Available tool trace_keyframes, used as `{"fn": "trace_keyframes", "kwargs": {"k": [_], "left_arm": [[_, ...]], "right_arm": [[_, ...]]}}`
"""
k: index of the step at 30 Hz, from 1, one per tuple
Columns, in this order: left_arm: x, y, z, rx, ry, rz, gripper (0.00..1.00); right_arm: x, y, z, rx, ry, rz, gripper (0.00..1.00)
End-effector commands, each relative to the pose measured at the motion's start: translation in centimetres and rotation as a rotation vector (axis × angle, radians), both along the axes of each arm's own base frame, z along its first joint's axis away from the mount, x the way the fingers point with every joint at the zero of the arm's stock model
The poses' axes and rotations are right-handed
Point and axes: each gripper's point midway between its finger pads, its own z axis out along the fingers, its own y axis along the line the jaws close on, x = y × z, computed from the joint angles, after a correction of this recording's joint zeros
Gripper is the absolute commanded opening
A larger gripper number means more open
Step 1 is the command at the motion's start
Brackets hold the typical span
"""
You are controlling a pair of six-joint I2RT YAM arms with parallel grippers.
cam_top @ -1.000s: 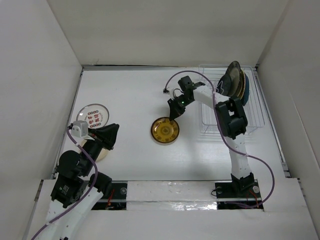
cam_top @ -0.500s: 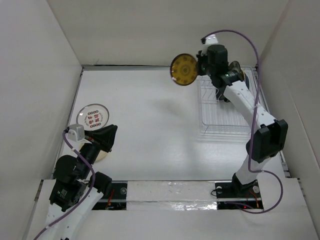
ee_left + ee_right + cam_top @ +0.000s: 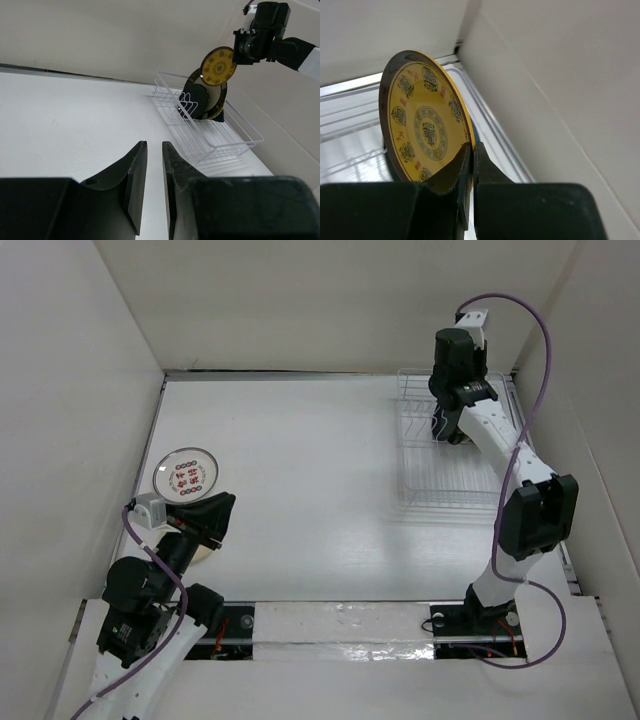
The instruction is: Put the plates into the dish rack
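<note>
Right wrist: right end effector (image 3: 471, 150) clamped on yellow-patterned plate (image 3: 422, 130) rim, upright above dish rack (image 3: 215, 150) far end; rack's standing plates (image 3: 199, 100) partly hidden behind it. From above, arm conceals plate. Left end effector (image 3: 154, 150): narrow gap, empty

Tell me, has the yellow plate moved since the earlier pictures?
Yes. The yellow plate went from the table, left of the dish rack, up and right; the right claw now holds it above the rack's far end.
</note>
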Motion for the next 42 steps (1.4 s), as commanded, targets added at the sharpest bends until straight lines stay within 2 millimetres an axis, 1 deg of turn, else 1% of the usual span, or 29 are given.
{"fn": "trace_keyframes", "kwargs": {"k": [1,5,6,7,8,9,10,11,12,17,19,20,23,24,26,27,28,29,30,31,32,34,35,37,38,39,40,41,42], "left_arm": [[-0.6,0.2,1.7,-0.024,-0.068,-0.008,0.16],[-0.6,0.2,1.7,-0.024,-0.067,-0.006,0.16],[-0.6,0.2,1.7,-0.023,-0.066,-0.006,0.16],[-0.6,0.2,1.7,-0.023,-0.064,-0.006,0.16],[-0.5,0.2,1.6,-0.022,-0.063,-0.005,0.16],[-0.5,0.2,1.7,-0.022,-0.063,-0.005,0.16],[-0.5,0.2,1.6,-0.022,-0.061,-0.003,0.16],[-0.4,0.2,1.6,-0.019,-0.059,-0.003,0.16],[-0.4,0.1,1.6,-0.020,-0.057,-0.003,0.16],[-0.2,0.1,1.5,-0.018,-0.051,0.000,0.16],[-0.2,0.1,1.5,-0.017,-0.050,-0.002,0.16],[-0.2,0.1,1.5,-0.016,-0.051,0.000,0.16],[-0.1,0.1,1.4,-0.015,-0.046,0.001,0.16],[-0.1,0.1,1.4,-0.013,-0.045,0.002,0.16],[0.0,0.0,1.3,-0.012,-0.040,0.001,0.16],[0.0,0.0,1.3,-0.012,-0.040,0.001,0.16],[0.1,0.0,1.2,-0.009,-0.037,0.002,0.16],[0.1,0.0,1.2,-0.009,-0.035,0.005,0.16],[0.1,0.0,1.2,-0.009,-0.035,0.005,0.16],[0.3,0.0,1.1,-0.007,-0.029,0.006,0.16],[0.3,0.1,1.1,-0.007,-0.029,0.010,0.16],[0.5,0.1,1.0,-0.006,-0.021,0.016,0.16],[0.5,0.1,0.9,-0.006,-0.018,0.016,0.16],[0.6,0.0,0.9,-0.002,-0.014,0.016,0.16],[1.0,0.6,0.9,-0.010,-0.008,0.054,0.16],[1.1,0.7,0.8,-0.011,-0.003,0.063,0.15],[1.2,0.9,0.7,-0.011,0.004,0.074,0.15],[1.4,1.2,0.6,-0.017,0.010,0.096,0.14],[1.5,1.3,0.6,-0.018,0.016,0.106,0.11]], "right_arm": [[0.1,-1.2,0.9,-0.091,-0.012,-0.122,0.00],[1.3,-0.9,-1.2,-0.120,0.045,-0.112,0.00],[1.6,-0.3,-1.7,-0.122,0.053,-0.096,0.00],[1.8,-0.2,-2.0,-0.122,0.060,-0.093,0.00],[2.3,0.5,-3.0,-0.127,0.078,-0.079,0.00],[2.5,0.6,-3.4,-0.130,0.087,-0.075,0.00],[2.7,1.2,-3.9,-0.131,0.096,-0.063,0.00],[3.1,1.4,-4.9,-0.136,0.118,-0.060,0.00],[3.3,1.5,-5.4,-0.130,0.123,-0.057,0.00],[4.2,3.5,-8.1,-0.132,0.163,-0.010,0.00],[4.5,3.7,-9.4,-0.133,0.187,-0.007,0.00],[4.6,4.3,-10.3,-0.128,0.200,0.007,0.00],[4.6,4.5,-11.3,-0.111,0.211,0.017,0.01],[4.5,4.6,-11.5,-0.094,0.202,0.016,0.14],[4.4,4.9,-10.9,-0.058,0.182,0.035,0.31],[4.3,5.1,-10.5,-0.041,0.168,0.046,0.46],[4.2,5.2,-9.8,-0.023,0.152,0.058,0.50],[4.0,6.1,-8.3,0.007,0.121,0.099,0.53],[3.8,6.3,-7.5,0.034,0.096,0.113,0.56],[3.7,7.0,-6.7,0.056,0.076,0.140,0.57],[3.1,8.1,-5.1,0.091,0.042,0.191,0.57],[2.6,10.2,-3.6,0.150,-0.005,0.271,0.57],[2.1,13.6,-2.8,0.236,-0.040,0.406,0.54],[1.4,18.0,-2.8,0.322,-0.045,0.575,0.30],[0.5,22.6,-2.7,0.389,-0.048,0.731,0.15],[-0.2,25.2,-4.1,0.455,-0.028,0.790,0.00],[-0.9,27.9,-4.9,0.497,-0.008,0.862,0.00],[-1.7,31.2,-5.3,0.546,0.005,0.963,0.00],[-3.6,35.2,-5.8,0.599,0.027,1.041,0.00]]}}
